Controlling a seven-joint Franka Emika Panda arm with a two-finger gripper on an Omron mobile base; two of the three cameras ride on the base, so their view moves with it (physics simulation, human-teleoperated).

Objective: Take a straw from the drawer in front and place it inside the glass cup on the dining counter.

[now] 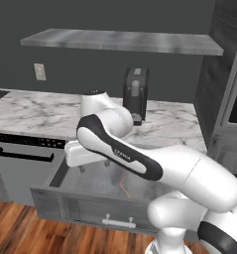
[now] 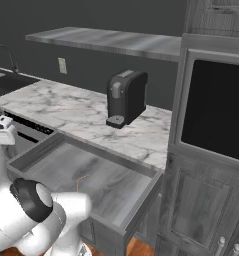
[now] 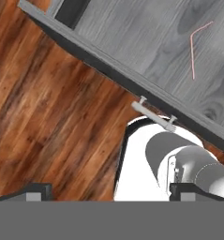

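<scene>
Drawer (image 1: 65,206) pulled open — straw (image 3: 194,49) lies bent on its grey floor. End effector (image 3: 108,190) spread wide, empty — above the wood floor (image 3: 43,112), clear of the drawer's handle (image 3: 155,116).

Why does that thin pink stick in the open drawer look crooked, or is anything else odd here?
The straw lies alone on the floor of the open drawer and has a bent top, like a bendy drinking straw, so it is probably not damaged. Nothing looks spilled or broken. The coffee machine stands upright on the counter.
</scene>
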